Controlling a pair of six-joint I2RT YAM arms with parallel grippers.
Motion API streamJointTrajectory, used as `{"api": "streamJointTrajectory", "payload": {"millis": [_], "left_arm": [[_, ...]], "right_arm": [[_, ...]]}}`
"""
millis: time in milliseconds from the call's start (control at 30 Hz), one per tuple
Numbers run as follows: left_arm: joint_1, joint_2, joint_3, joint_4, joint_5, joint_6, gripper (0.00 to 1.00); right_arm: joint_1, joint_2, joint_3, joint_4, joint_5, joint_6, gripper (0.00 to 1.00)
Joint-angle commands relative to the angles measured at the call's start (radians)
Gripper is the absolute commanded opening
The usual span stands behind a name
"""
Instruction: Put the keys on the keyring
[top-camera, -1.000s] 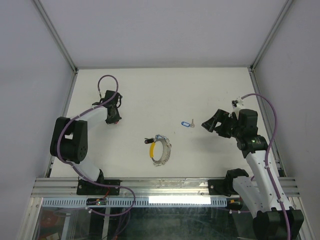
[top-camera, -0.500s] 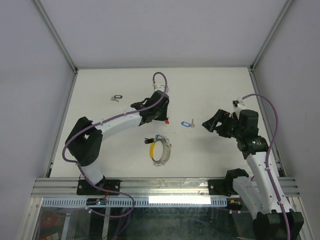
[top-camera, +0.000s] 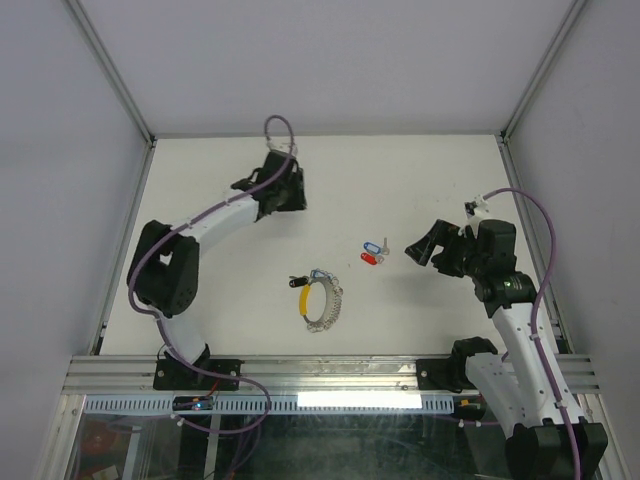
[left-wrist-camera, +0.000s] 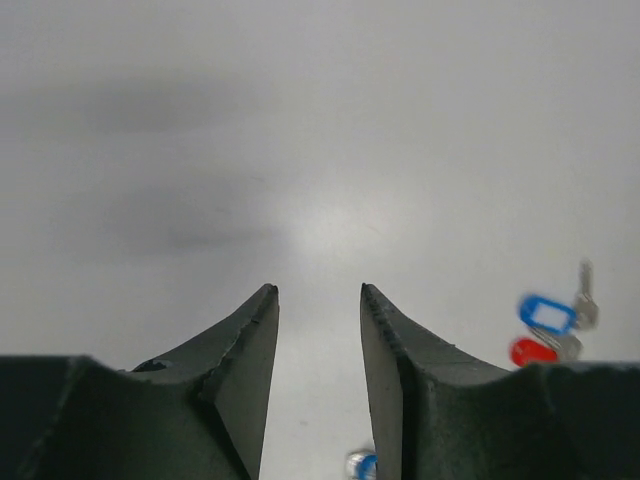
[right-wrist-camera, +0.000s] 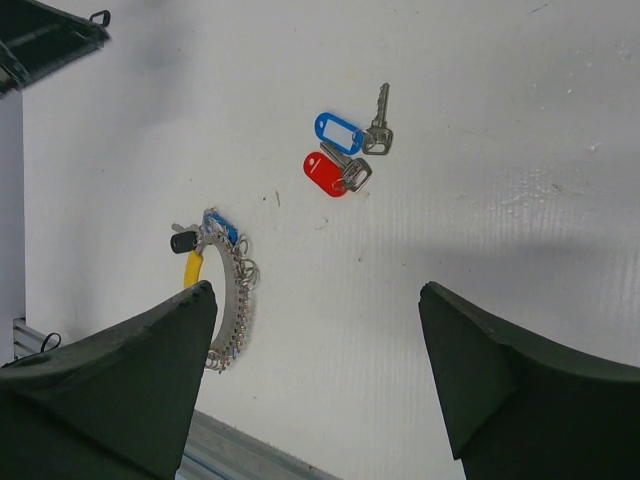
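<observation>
The keyring (top-camera: 322, 300) lies flat at mid-table, a yellow arc on its left and the rest silvery and beaded. A black tag (top-camera: 297, 282) and a blue tag (top-camera: 318, 273) sit at its top. It also shows in the right wrist view (right-wrist-camera: 222, 300). Two loose keys lie together to its right, one with a blue tag (top-camera: 372, 245) (right-wrist-camera: 338, 130) (left-wrist-camera: 547, 313), one with a red tag (top-camera: 371, 258) (right-wrist-camera: 325, 175) (left-wrist-camera: 533, 351). My left gripper (top-camera: 283, 195) (left-wrist-camera: 316, 290) is open and empty, far back. My right gripper (top-camera: 425, 247) (right-wrist-camera: 315, 290) is wide open and empty, right of the loose keys.
The left arm (top-camera: 215, 218) stretches across the left half of the table towards the back. A small black loop (right-wrist-camera: 98, 16), perhaps a black key tag, lies beside the left gripper. Metal frame rails (top-camera: 320, 370) edge the table's front.
The left gripper carried the red-tagged key from the left to beside the blue-tagged key, let it go there, and swung back towards the far side. The right arm stayed still.
</observation>
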Motion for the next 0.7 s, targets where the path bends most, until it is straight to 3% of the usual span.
{"api": "streamJointTrajectory", "payload": {"millis": [0,233,433,667], "left_arm": [[0.243,-0.104,0.006,-0.005,-0.015,0.104,0.39],[0.516,0.017,0.124,-0.086,0.117,0.296,0.49],[0.591,0.142,0.232,-0.098,0.261,0.428,0.58],[0.635,0.289,0.364,-0.149,0.342,0.518,0.56]], "right_arm": [[-0.007,0.01,0.024,0.037,0.002,-0.018,0.86],[-0.006,0.033,0.022,0.061,-0.018,-0.012,0.86],[-0.006,0.047,0.03,0.064,-0.026,-0.018,0.86],[-0.006,0.053,0.04,0.054,-0.027,-0.023,0.86]]}}
